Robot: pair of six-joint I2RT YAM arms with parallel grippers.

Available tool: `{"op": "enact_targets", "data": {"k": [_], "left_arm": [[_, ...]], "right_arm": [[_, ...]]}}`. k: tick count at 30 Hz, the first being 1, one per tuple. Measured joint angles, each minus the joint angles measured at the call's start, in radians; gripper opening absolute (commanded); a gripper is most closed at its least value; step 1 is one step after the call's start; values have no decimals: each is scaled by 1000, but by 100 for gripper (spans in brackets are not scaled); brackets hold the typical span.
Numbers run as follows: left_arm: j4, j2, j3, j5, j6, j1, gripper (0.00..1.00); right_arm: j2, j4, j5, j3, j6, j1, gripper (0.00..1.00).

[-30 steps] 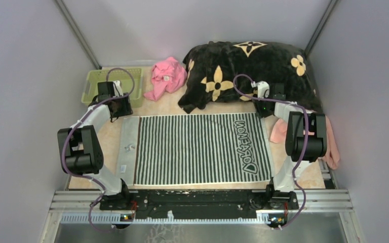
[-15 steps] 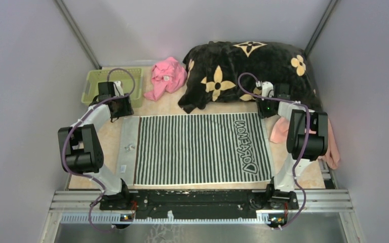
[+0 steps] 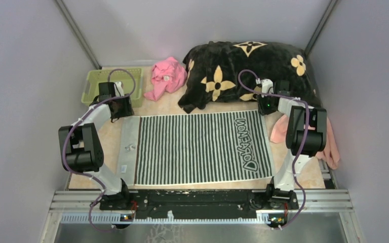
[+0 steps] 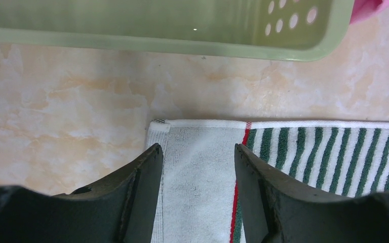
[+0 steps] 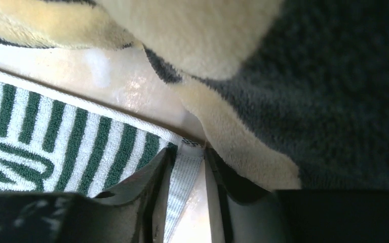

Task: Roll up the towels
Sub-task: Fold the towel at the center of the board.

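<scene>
The green-and-white striped towel (image 3: 202, 149) lies flat in the middle of the table, its lettered end to the right. My left gripper (image 3: 117, 108) is at its far left corner. There the jaws (image 4: 197, 152) stand open, straddling the white end band (image 4: 197, 172). My right gripper (image 3: 266, 104) is at the far right corner, up against the black blanket (image 5: 334, 76). Its jaws (image 5: 187, 152) are narrow but open, with the towel's white hem (image 5: 185, 174) between them. The salmon-pink towel (image 3: 330, 147) lies crumpled at the right edge, partly hidden behind my right arm.
A pale green perforated basket (image 3: 97, 85) sits at the back left, just beyond my left gripper. A bright pink cloth (image 3: 167, 76) lies bunched beside it. The big black blanket with tan flowers (image 3: 248, 63) fills the back right corner. Grey walls stand close on both sides.
My right gripper has moved right and back toward the blanket, and its jaws have narrowed. The striped towel's right end has shifted slightly back. The left arm has barely moved.
</scene>
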Motion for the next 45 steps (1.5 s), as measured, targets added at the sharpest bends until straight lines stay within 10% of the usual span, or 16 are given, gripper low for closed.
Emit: {"op": "enact_targets", "data": {"k": [8, 45], "left_arm": [[-5, 12, 0, -2, 5, 0, 60], [-47, 220, 140, -67, 52, -15, 40]], "right_arm": [[31, -40, 9, 51, -24, 1, 8], [3, -40, 144, 30, -86, 27, 5]]}}
